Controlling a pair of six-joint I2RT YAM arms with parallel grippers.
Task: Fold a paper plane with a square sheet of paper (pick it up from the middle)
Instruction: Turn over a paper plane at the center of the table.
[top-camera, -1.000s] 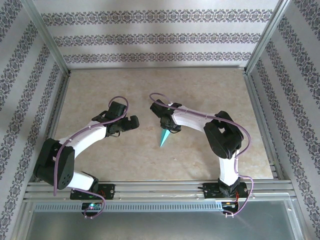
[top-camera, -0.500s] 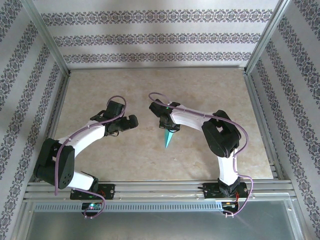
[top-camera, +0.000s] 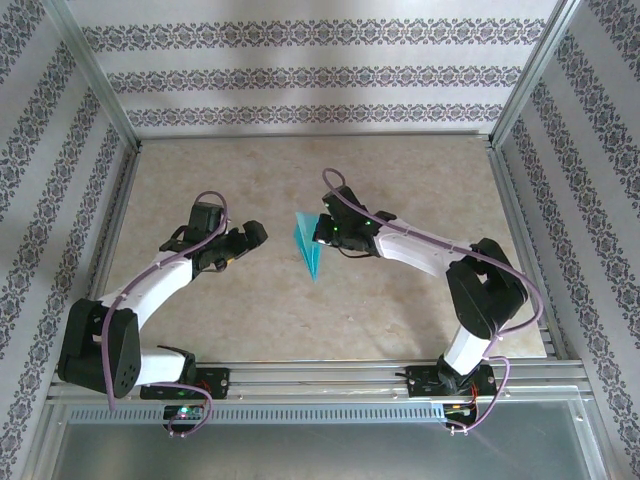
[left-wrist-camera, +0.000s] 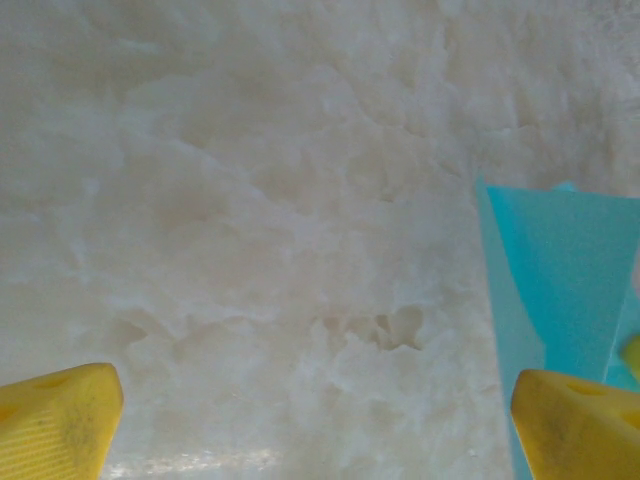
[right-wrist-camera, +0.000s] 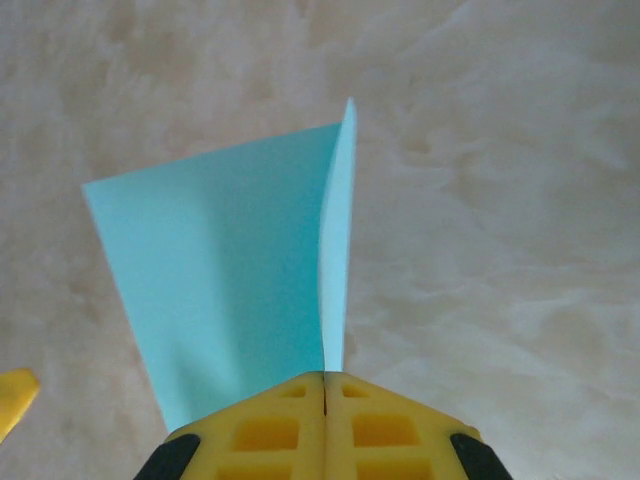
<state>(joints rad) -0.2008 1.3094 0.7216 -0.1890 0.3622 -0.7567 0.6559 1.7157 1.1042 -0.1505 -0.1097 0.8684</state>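
Teal paper (right-wrist-camera: 230, 270), creased, is pinched at its fold by right gripper (right-wrist-camera: 325, 385), jaws closed tight on it, over the middle of marbled table (top-camera: 400, 170), with left gripper (top-camera: 250, 235) near its left side, jaws wide apart and empty.

The top camera hangs high behind the arm bases (top-camera: 190, 385) and looks down and forward over the whole bench (top-camera: 400, 170) from well back. The left wrist camera sits close above the bench, facing down between the tips of the left pincer (left-wrist-camera: 320, 430). The right wrist camera looks out along the right pincer (right-wrist-camera: 324, 400), very near. All three take in the square sheet of paper (top-camera: 309, 245); from the left wrist it sits at the right edge.
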